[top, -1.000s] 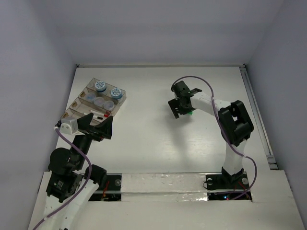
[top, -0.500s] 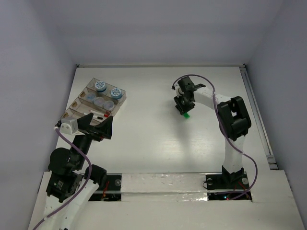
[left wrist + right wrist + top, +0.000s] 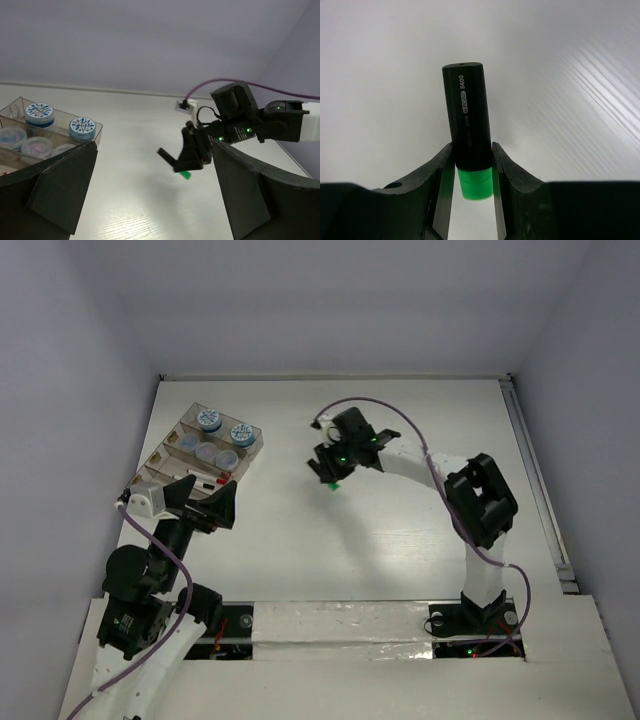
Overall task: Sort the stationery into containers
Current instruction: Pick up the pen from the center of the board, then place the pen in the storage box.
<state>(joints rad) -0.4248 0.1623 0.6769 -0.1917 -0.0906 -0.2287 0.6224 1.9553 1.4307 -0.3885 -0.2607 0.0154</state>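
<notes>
Our right gripper (image 3: pixel 472 157) pinches the green highlighter (image 3: pixel 466 110) above the surface (image 3: pixel 400 540), well apart from the tray (image 3: pixel 258 443). Jars (image 3: pixel 209 421) sit inside already. Our left gripper (image 3: pixel 203 502) is wide open. This looks like the last piece.

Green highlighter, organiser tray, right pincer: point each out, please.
green highlighter (image 3: pixel 468 120): right wrist view, on its black barrel.
organiser tray (image 3: pixel 256 443): top external view, on its right corner wall.
right pincer (image 3: pixel 472 150): right wrist view, midway between its fingertips.

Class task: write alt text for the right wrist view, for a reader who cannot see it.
The right gripper clamps a black highlighter with a green end, its barrel pointing away from the camera over a white table.
</notes>
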